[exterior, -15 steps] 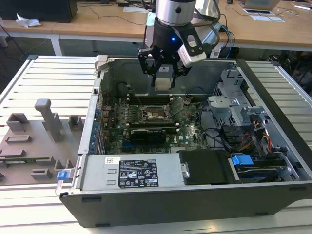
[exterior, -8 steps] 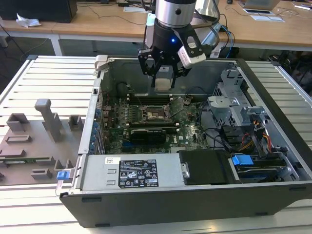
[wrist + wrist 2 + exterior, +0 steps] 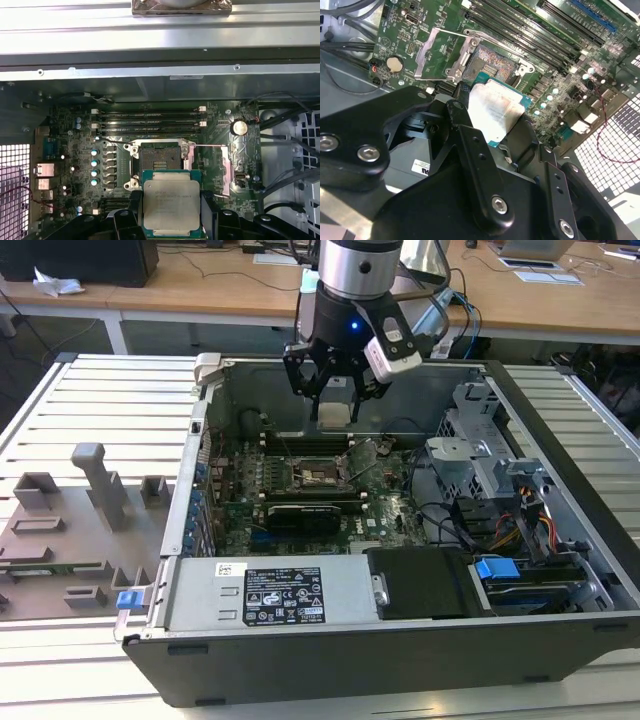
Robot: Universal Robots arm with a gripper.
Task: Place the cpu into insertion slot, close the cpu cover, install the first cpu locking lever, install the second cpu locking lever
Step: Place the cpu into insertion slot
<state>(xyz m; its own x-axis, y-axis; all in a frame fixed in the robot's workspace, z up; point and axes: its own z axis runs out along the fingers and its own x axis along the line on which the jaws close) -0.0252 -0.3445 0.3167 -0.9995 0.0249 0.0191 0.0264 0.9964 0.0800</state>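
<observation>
**Exterior view:** You see the gripper above the open computer case, which rests on the slatted bench. The jaws are clamped on the cpu, held clear of the motherboard. The insertion slot lies at 6 o'clock from the cpu. The cpu cover stands open at 2 o'clock from the slot.

**Second wrist view:** The cpu sits tilted between the black fingers, metal top showing. Beyond it, the slot is uncovered.

**First wrist view:** The cpu hangs near the slot, not yet seated. The cover lies open beside the slot.
</observation>
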